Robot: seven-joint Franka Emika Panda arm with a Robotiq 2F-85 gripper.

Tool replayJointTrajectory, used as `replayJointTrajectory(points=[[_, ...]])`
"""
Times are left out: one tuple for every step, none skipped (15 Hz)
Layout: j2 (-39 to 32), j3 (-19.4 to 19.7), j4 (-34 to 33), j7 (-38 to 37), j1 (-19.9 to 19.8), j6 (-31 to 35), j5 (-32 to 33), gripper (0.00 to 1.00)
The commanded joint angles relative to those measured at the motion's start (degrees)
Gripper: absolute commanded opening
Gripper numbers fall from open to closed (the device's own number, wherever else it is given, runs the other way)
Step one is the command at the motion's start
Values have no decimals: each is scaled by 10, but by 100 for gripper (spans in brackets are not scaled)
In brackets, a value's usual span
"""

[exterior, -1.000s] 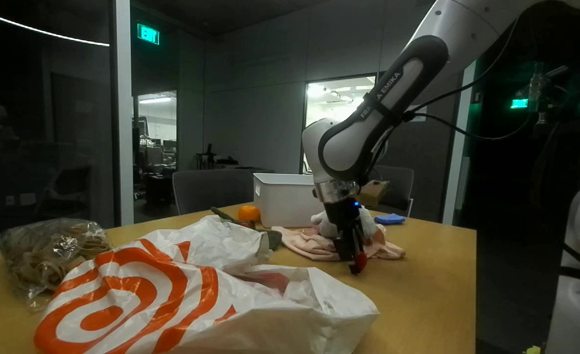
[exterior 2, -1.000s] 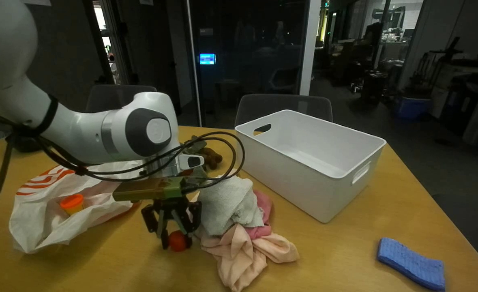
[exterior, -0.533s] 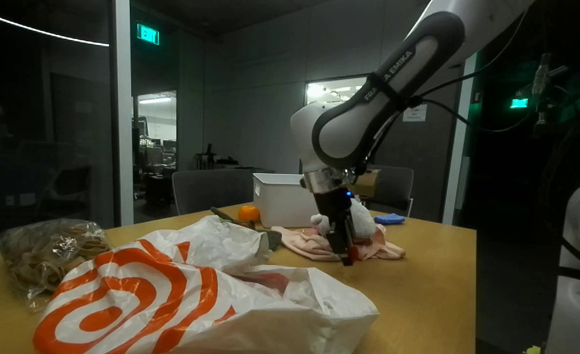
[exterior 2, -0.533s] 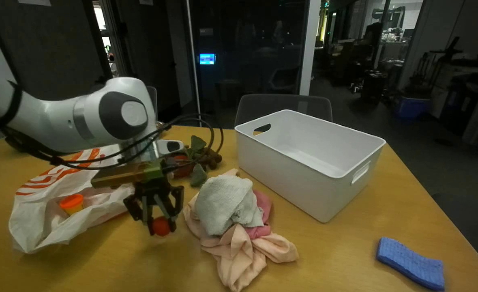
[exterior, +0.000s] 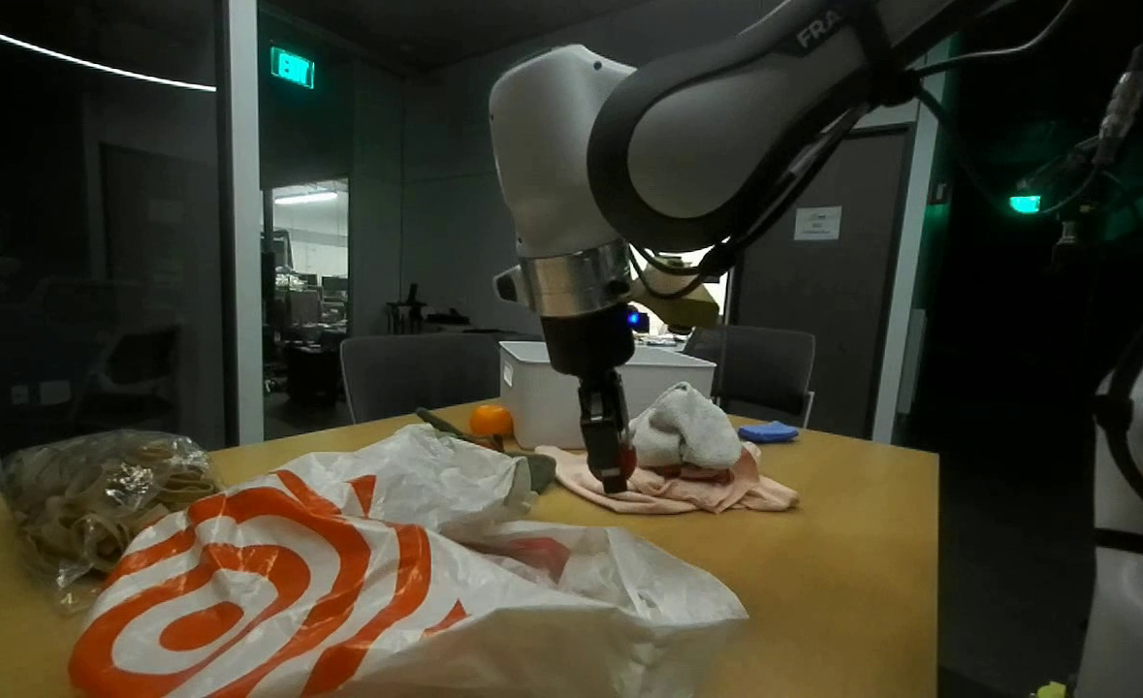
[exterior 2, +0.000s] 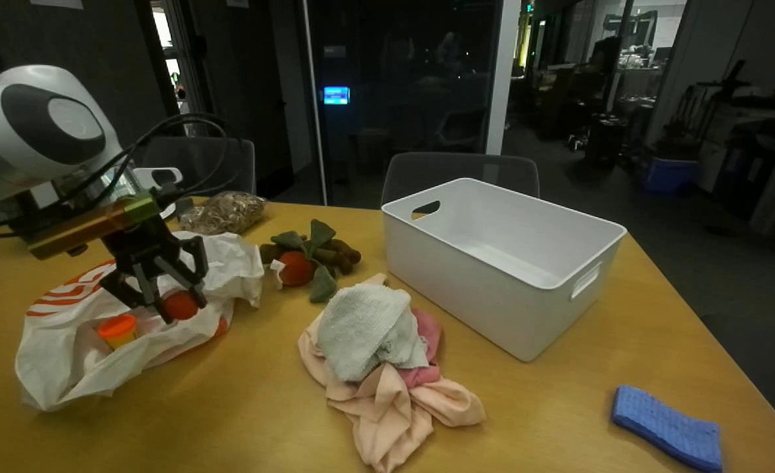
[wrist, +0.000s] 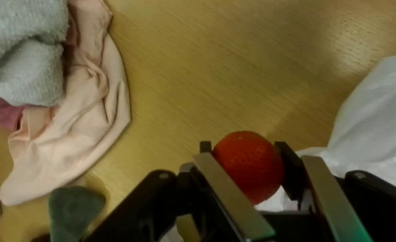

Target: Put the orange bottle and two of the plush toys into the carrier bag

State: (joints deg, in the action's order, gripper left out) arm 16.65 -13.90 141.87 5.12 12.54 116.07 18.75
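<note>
My gripper (wrist: 243, 146) is shut on a small red ball (wrist: 250, 168), its fingers pressed against both sides, held up off the table. The white carrier bag (exterior: 493, 620) with orange rings lies slumped on the table. Part of the bag (wrist: 382, 117) shows beside and below the gripper in the wrist view. In an exterior view the orange bottle (exterior 2: 117, 330), an orange-capped container, lies inside the bag's open mouth. Behind it sits a group that looks like plush toys: a red-orange ball (exterior 2: 296, 269) with green leaves (exterior 2: 323, 284) and a brown fuzzy piece (exterior 2: 341, 255).
A fluffy grey bundle (exterior 2: 364, 328) rests on a crumpled peach cloth (exterior 2: 387, 420) and a pink piece (exterior 2: 428, 335). Beside them stands a white bin (exterior 2: 466, 295). A blue sponge (exterior 2: 666, 427) and a clear bag of brown strips (exterior: 96, 504) are also on the table.
My gripper has risen and swung left in both exterior views, away from the cloth pile and closer to the bag. The red ball has stayed between its fingers and travelled along.
</note>
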Motion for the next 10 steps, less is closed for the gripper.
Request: replayJointTrajectory(points=[[-39,-17,-45,23,20,-6,9,24],[-44,-22,-52,29,26,-6,8,24],[-54,-27,-63,39,33,-5,2,24],[-64,-31,-72,49,40,-2,0,24],[-74,-36,-84,59,47,0,-3,24],[-87,-40,-94,64,51,0,-1,24],[-101,-42,-105,73,55,1,0,24],[-113,-44,-114,80,57,2,2,24],[-132,-45,-123,83,56,4,10,24],[-147,-44,-132,85,55,1,16,24]])
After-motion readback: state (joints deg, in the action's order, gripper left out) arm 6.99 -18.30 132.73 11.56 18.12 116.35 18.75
